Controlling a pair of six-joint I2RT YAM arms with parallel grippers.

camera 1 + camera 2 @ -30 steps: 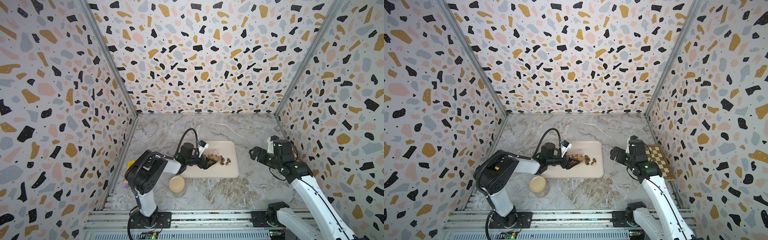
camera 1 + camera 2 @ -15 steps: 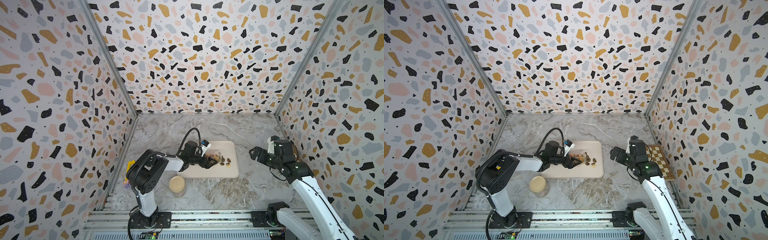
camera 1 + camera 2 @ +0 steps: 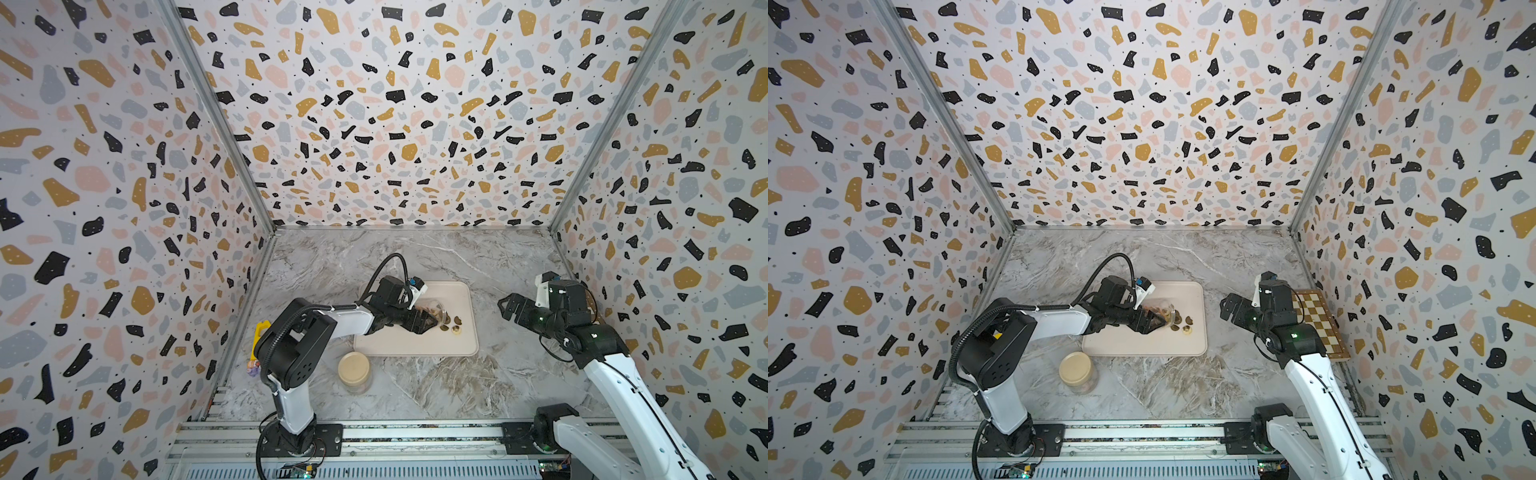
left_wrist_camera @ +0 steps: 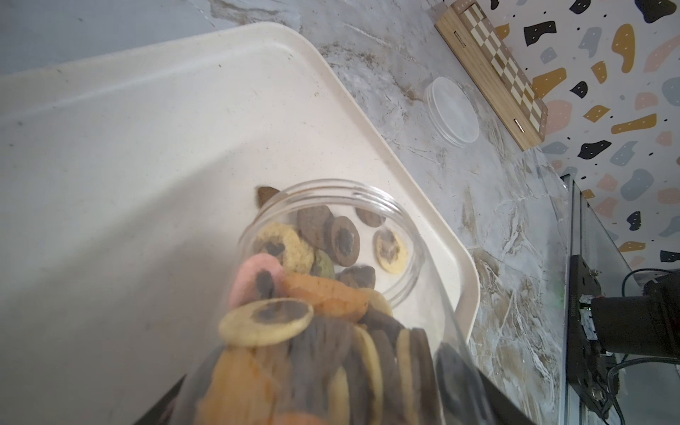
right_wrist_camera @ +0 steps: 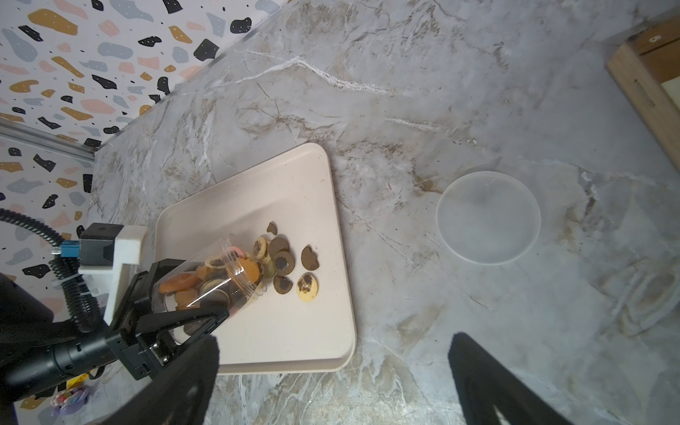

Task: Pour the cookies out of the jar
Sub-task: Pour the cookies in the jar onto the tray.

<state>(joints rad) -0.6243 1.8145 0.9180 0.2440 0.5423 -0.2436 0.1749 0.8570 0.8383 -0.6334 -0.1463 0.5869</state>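
The marble table [image 3: 415, 257] carried a cream tray [image 3: 415, 345] at its middle and a chessboard [image 3: 1316, 324] against the right wall, the latter plain in a top view and in the left wrist view. Over the tray's right part the left gripper [image 3: 428, 316] was clamped around the body of the clear jar [image 3: 437, 308], which was tipped nearly flat with its open mouth pointing right and a little down. The right gripper [image 3: 508, 308] hovered just right of the tray, jaws spread wide and holding nothing. A second jar [image 3: 354, 370] with a tan cap stood upright near the tray's near left corner. Judged from this, the pour was under way but early. The lid [image 5: 488, 217] was already off and lay flat on the table right of the tray. A handful of cookies [image 5: 290, 265] lay loose on the tray just beyond the jar's mouth, while the greater part were packed inside the jar. More tilt, or a shake, seemed needed to empty it. Both top views gave the layout but showed the spilled cookies only as small spots, and the clear lid could not be made out there. The right wrist view separated the loose ones: brown, pale with dark centres, one broken. Both wrist views looked into the jar, where orange, brown, cream and one pink cookie crowded up to the rim.
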